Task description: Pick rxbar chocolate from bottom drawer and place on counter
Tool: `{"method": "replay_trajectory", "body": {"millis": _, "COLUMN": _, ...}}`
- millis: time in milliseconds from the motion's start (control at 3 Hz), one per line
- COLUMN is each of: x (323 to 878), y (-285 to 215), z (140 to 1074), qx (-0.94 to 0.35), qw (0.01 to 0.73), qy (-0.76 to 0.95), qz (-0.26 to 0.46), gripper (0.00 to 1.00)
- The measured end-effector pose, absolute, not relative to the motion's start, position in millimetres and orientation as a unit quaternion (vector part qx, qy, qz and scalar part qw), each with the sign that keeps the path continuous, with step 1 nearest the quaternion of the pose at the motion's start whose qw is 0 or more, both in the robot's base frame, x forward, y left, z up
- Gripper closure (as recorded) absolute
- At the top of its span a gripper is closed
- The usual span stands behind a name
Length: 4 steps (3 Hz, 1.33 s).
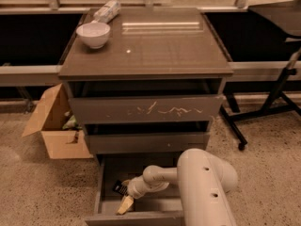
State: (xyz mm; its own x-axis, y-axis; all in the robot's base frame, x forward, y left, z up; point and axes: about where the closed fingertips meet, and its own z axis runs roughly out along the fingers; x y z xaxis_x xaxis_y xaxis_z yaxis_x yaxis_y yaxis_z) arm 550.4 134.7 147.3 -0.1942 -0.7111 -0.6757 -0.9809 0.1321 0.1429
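Now we see the gripper (125, 204) down in the bottom drawer (141, 217), the rxbar chocolate (119, 187) just beside it at eleven o'clock; it is spread, not pinching.

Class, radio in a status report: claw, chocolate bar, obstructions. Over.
Claw down in open grey-brown bottom drawer. Small flat black snack-bar wrapper beside it, in drawer. White bowl sits back-left on glossy brown-grey counter.

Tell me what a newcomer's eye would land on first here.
The big white arm reaches down into the open bottom drawer. Its end effector is at the drawer's front left, close by the black rxbar. Up on the counter, a white bowl sits near the back left corner.
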Motion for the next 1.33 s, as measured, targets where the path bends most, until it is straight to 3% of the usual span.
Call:
{"method": "replay_trajectory", "body": {"millis": 333, "x": 550, "y": 135, "z": 155, "qx": -0.591, "qw": 0.232, "qy": 0.716, "qz": 0.291, "gripper": 0.36}}
{"method": "replay_trajectory", "body": {"millis": 667, "x": 549, "y": 135, "z": 159, "qx": -0.591, "qw": 0.232, "qy": 0.716, "qz": 0.291, "gripper": 0.14}}
{"method": "replay_trajectory", "body": {"millis": 1000, "x": 549, "y": 135, "z": 161, "qx": -0.591, "qw": 0.232, "qy": 0.716, "qz": 0.291, "gripper": 0.0}}
{"method": "replay_trajectory", "body": {"millis": 1333, "x": 555, "y": 124, "z": 160, "qx": -0.584, "qw": 0.246, "qy": 0.716, "qz": 0.291, "gripper": 0.0}}
